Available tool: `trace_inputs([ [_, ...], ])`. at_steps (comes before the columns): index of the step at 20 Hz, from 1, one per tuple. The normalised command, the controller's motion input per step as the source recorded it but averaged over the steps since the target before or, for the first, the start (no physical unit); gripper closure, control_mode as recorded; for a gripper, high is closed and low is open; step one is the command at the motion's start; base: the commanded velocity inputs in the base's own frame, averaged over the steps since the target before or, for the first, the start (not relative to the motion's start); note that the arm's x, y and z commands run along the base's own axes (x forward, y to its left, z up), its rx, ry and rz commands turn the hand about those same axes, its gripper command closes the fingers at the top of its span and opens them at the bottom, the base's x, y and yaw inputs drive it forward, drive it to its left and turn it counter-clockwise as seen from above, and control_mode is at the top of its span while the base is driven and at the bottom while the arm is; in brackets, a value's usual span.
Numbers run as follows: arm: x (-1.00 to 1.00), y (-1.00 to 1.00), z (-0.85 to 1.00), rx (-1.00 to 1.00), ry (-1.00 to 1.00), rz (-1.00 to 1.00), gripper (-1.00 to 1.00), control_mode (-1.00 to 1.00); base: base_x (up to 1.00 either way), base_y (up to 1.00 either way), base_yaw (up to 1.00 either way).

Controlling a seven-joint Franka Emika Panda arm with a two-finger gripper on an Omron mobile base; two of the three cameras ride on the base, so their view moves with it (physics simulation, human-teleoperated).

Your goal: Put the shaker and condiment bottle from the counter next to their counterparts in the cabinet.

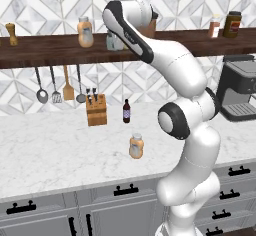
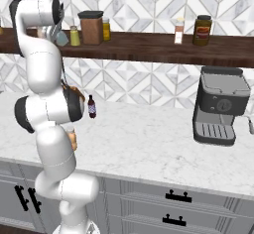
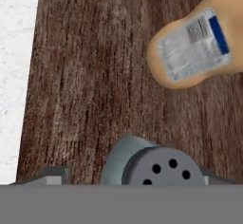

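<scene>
Dark-brown wood, the long wall shelf plank (image 1: 50,50) spans the tiled wall, and the small pale blue-grey translucent shaker (image 3: 144,163) with its grey perforated cap stands upright on it. The pincer (image 3: 133,178) sits directly above the shaker, its tips spread apart on either side of it; whether they touch it cannot be told. A squat orange-tan bottle with a pale label (image 3: 199,42) stands on the shelf near the shaker. A second squat orange-tan bottle (image 1: 136,146) stands on the white marble bench (image 1: 50,145), well below. A small yellow-green shaker (image 2: 74,36) stands on the shelf beside the arm.
</scene>
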Motion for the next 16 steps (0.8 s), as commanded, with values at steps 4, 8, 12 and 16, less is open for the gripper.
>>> trace_inputs([
  [4, 0.00, 0.00, 0.00, 0.00, 0.00, 0.04, -1.00, -1.00, 0.00, 0.00, 0.00],
  [8, 0.00, 0.00, -0.03, 0.00, 0.00, 0.04, -1.00, -1.00, 0.00, 0.00, 0.00],
  [12, 0.00, 0.00, -0.02, 0.00, 0.00, 0.01, -1.00, -1.00, 0.00, 0.00, 0.00],
  [16, 0.02, -0.19, 0.00, 0.00, 0.00, 0.00, -1.00, -1.00, 0.00, 0.00, 0.00],
])
